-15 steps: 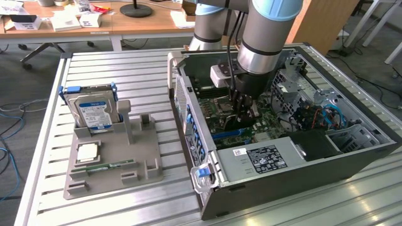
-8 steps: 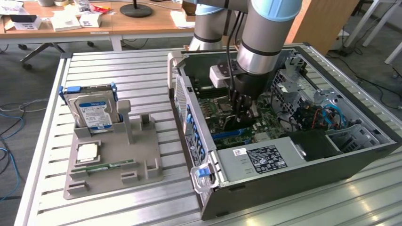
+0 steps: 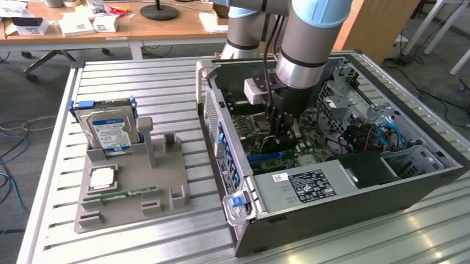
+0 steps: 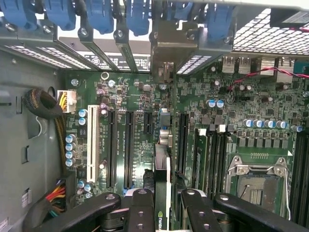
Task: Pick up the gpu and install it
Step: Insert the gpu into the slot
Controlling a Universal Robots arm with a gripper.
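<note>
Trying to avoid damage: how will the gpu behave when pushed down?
Probably stiff: the gpu stands edge-on between the jaws without sagging. Likely fragile: a thin card over a motherboard crowded with small parts. Gripped near one edge, it might tilt if pushed off-line.

gpu: thin dark card, seen edge-on, standing upright on its long edge. Clamped on both faces by the pincer. Small green logo mark on the upper edge. It sits over the green motherboard, parallel to the long black slots. Can't tell if it's seated.
</note>
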